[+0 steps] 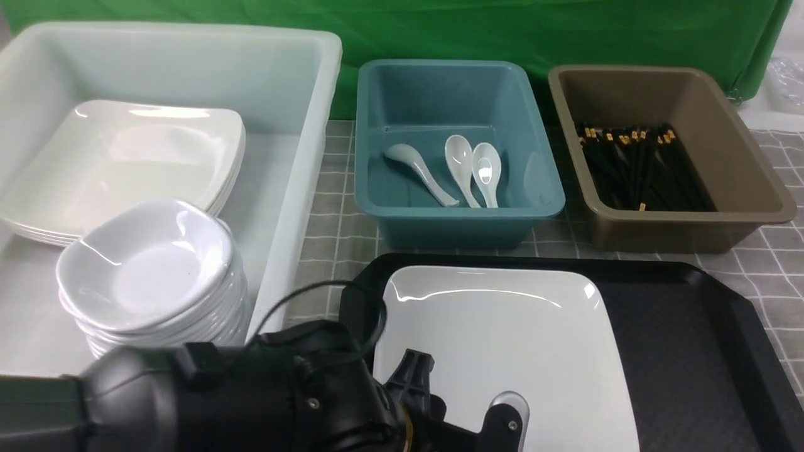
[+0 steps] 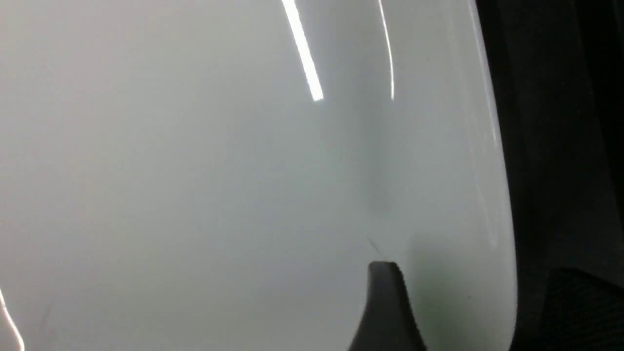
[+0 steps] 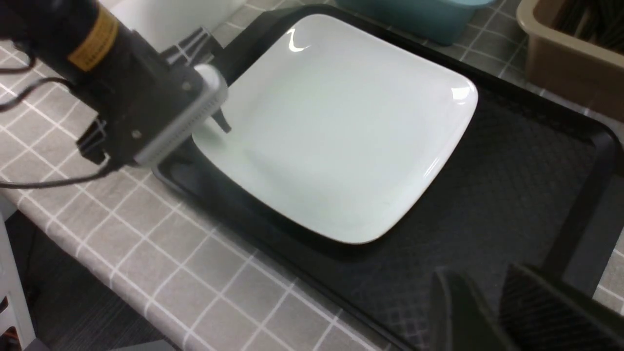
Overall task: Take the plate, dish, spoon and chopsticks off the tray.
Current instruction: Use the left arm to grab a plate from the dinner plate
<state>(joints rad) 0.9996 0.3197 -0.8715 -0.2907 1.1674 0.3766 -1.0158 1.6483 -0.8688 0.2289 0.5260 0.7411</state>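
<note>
Front view: left arm [image 1: 251, 395] before plate [image 1: 502, 339]

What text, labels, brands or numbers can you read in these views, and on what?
No readable text in any view.
Yellow band on the left arm: blurred, no legible writing.
Gold bands on the chopsticks: too small to read.
The plate, tray, white tub, blue tub and brown tub: plain, no print visible.

Left pincer [image 2: 470, 287] tilted downward, jaws parted; right pincer [image 3: 487, 287] hovers, jaws narrowly apart.
</note>
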